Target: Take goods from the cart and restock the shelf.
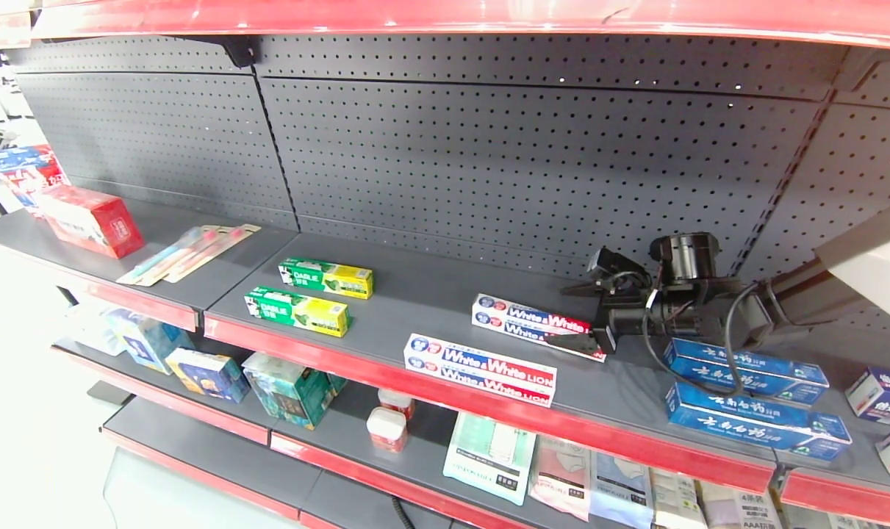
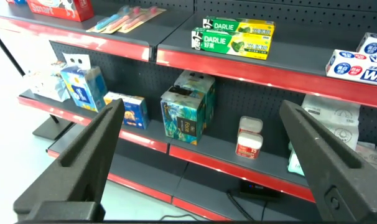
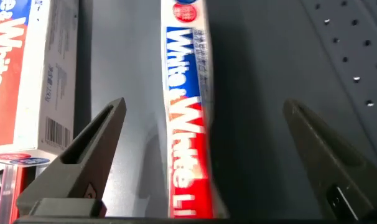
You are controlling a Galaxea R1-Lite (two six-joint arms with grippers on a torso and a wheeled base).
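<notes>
Two white-and-red toothpaste boxes lie on the grey shelf board (image 1: 430, 294), one at the front edge (image 1: 480, 369) and one behind it (image 1: 518, 317). My right gripper (image 1: 562, 316) is open at the right end of the rear box, one finger on each side and neither touching it. The right wrist view has that rear box (image 3: 187, 124) lying between the spread fingers of the gripper (image 3: 204, 107), with the front box (image 3: 27, 74) off to one side. My left gripper (image 2: 202, 107) is open and empty, facing the lower shelves.
Two green toothpaste boxes (image 1: 326, 278) (image 1: 296, 311) lie left of the white ones. Two blue boxes (image 1: 746, 369) (image 1: 757, 420) lie under my right arm. A red box (image 1: 92, 220) and toothbrushes (image 1: 187, 253) are far left. The pegboard wall (image 1: 533, 162) stands close behind.
</notes>
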